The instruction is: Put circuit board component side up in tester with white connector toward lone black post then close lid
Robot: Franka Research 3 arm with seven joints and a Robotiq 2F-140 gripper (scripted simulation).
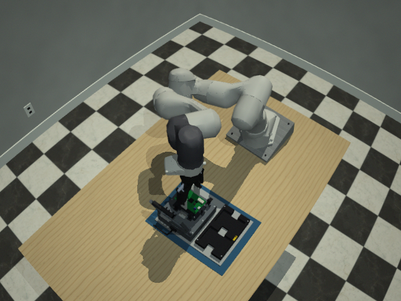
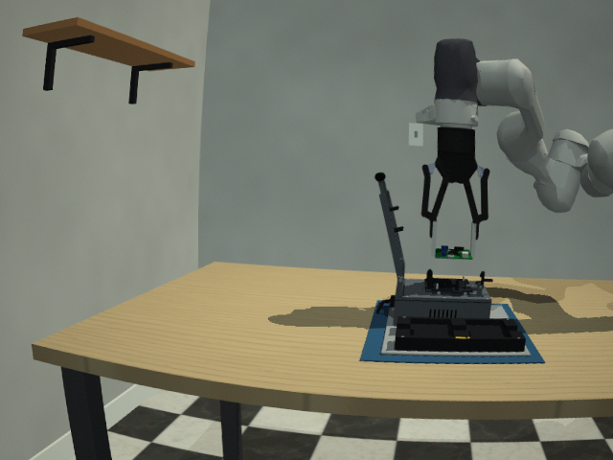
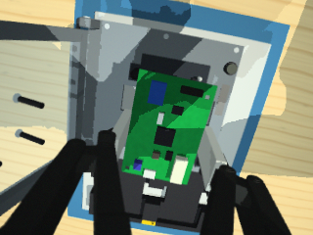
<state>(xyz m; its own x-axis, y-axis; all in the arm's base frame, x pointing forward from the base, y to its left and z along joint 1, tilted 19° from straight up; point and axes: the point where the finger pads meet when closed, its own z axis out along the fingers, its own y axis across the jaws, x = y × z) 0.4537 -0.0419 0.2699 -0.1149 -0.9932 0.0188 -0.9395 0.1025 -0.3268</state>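
My gripper point(image 1: 192, 198) point(image 2: 453, 251) point(image 3: 165, 130) is shut on the green circuit board point(image 1: 200, 207) point(image 2: 453, 254) point(image 3: 191, 115), gripping its two long edges. The board is level, component side up, above the tester point(image 2: 441, 308) point(image 3: 105, 64), with a gap below it. Its large white connector point(image 3: 179, 169) is at the edge near the tray in the wrist view. The tester's lid point(image 2: 391, 232) point(image 3: 39, 31) stands open, leaning slightly back. A dark round post point(image 3: 230, 68) shows beyond the board; I cannot tell whether it is the lone post. The board hides most of the nest.
The black tray point(image 1: 210, 231) point(image 2: 430, 342) point(image 3: 168, 211) holds no board and lies beside the tester. Both are on a blue mat point(image 1: 222, 270) point(image 2: 371, 350) on the wooden table. The raised lid is an obstacle at the tester's hinge side, left of the gripper in the exterior view.
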